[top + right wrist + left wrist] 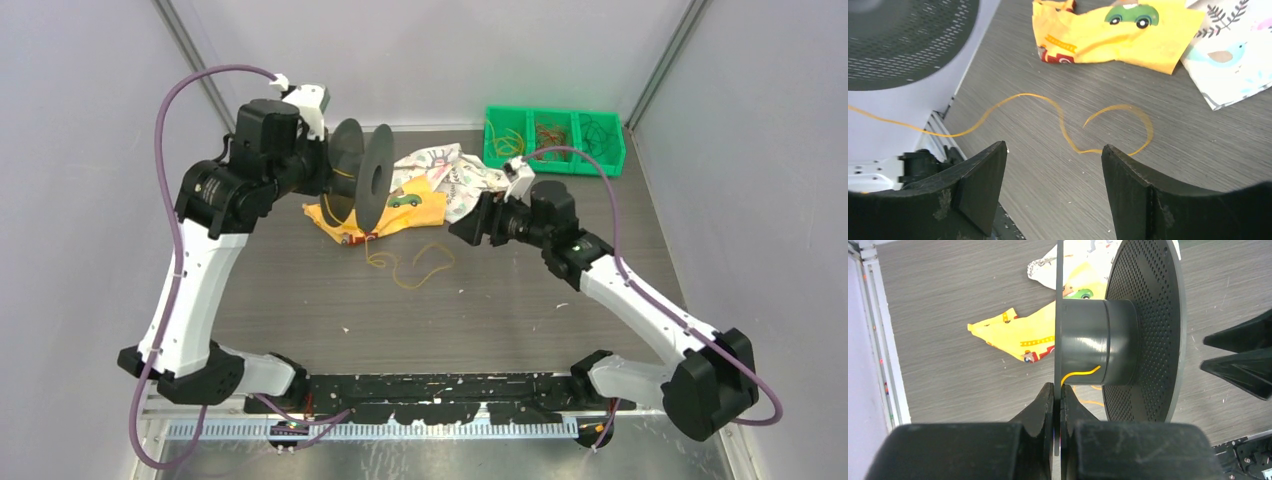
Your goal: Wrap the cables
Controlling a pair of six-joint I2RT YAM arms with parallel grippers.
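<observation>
The left gripper (pixel 1058 391) is pinched tight on the thin flange of the black plastic spool (pixel 1094 340), which is held on edge; its other flange is perforated. The thread-thin orange cable (pixel 1149 127) leaves the hub and droops to the table (pixel 300 300) under the spool. It trails in limp curves toward the right gripper (pixel 1053 182), whose fingers (pixel 980 182) gape wide, empty. Crumpled yellow printed cloth (pixel 410 212) lies beside the spool.

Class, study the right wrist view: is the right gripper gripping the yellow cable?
No: the right gripper is open, fingers wide apart, and the yellow cable lies loose on the table beyond them.
</observation>
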